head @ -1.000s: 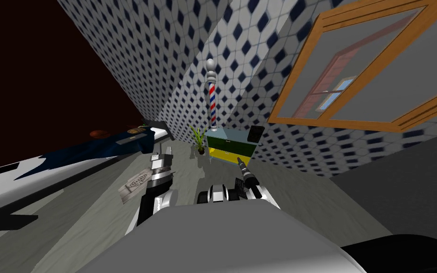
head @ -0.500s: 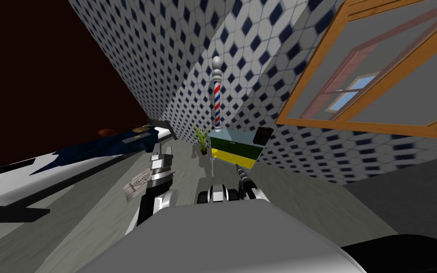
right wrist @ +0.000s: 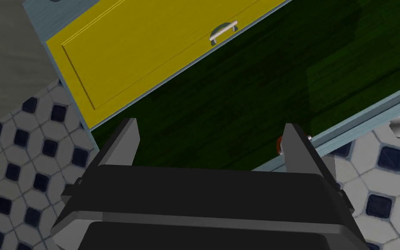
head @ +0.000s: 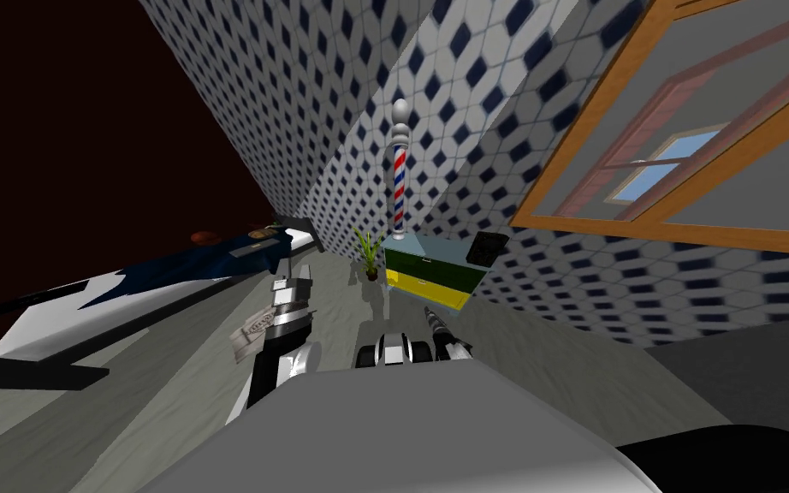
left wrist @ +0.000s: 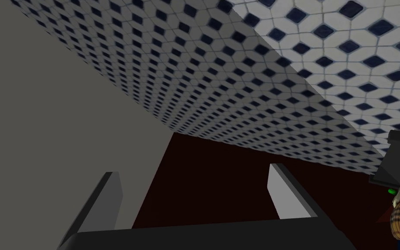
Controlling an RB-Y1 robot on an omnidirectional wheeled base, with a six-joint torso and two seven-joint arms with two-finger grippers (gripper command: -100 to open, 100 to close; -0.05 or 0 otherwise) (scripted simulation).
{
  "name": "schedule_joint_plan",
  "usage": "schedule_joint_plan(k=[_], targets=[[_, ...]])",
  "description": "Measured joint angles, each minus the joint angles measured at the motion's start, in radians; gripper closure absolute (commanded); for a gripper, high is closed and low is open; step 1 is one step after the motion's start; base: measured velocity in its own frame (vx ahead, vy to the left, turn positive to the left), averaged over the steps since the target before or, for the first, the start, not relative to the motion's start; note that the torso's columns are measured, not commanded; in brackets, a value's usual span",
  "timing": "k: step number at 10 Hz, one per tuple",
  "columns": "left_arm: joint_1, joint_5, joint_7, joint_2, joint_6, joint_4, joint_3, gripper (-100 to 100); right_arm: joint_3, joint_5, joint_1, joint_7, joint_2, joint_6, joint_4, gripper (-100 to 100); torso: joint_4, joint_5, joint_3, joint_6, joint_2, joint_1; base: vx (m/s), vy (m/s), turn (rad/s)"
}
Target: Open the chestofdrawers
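Note:
The chest of drawers [head: 430,273] stands against the tiled wall ahead, with a blue-grey frame, a dark green upper drawer [right wrist: 247,100] and a yellow lower drawer [right wrist: 151,56]. Both drawers look shut. The yellow drawer bears a small metal handle [right wrist: 223,32]. My right gripper [head: 430,313] points at the chest from a short way off. In the wrist view the right gripper [right wrist: 208,139] is open, with nothing between its fingers [right wrist: 123,141]. My left gripper [head: 302,276] hangs left of the chest and is open [left wrist: 197,191].
A striped barber pole [head: 400,175] and a black box [head: 486,249] stand on the chest. A potted plant [head: 370,254] sits on the floor beside it. A bed [head: 170,274] runs along the left, with a small rug [head: 252,329] near it. A wood-framed window [head: 684,154] is on the right wall.
The whole head view has shifted: I have moved nearer the chest, which now sits a little further right. My left arm keeps its pose, but my right arm has drawn in lower, grippers still open.

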Motion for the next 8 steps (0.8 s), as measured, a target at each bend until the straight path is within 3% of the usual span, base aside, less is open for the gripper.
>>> schedule_joint_plan(k=[2,3,5,8], targets=[[0.000,0.000,0.000,0.000,0.000,0.000,0.000,0,0.026,0.061,-0.001,0.001,-0.010,0.051,0.053,-100,0.000,-0.001,0.001,0.000,0.001,-0.001,0.068,0.039,0.027],[0.000,0.000,0.000,0.000,0.000,0.000,0.000,0,0.031,0.064,0.001,0.003,-0.016,0.075,0.050,-100,0.001,0.000,0.002,0.000,0.004,-0.001,0.060,0.039,0.079],[0.000,0.000,0.000,0.000,0.000,0.000,0.000,0,0.059,0.126,0.003,0.006,-0.015,0.127,0.092,-100,0.000,0.000,0.001,0.000,0.001,0.000,0.053,0.034,0.038],[0.000,0.000,0.000,0.000,0.000,0.000,0.000,0,0.088,0.162,-0.014,0.024,-0.028,0.208,0.133,-100,0.000,0.000,0.000,0.000,-0.001,0.000,0.089,0.035,0.089]])
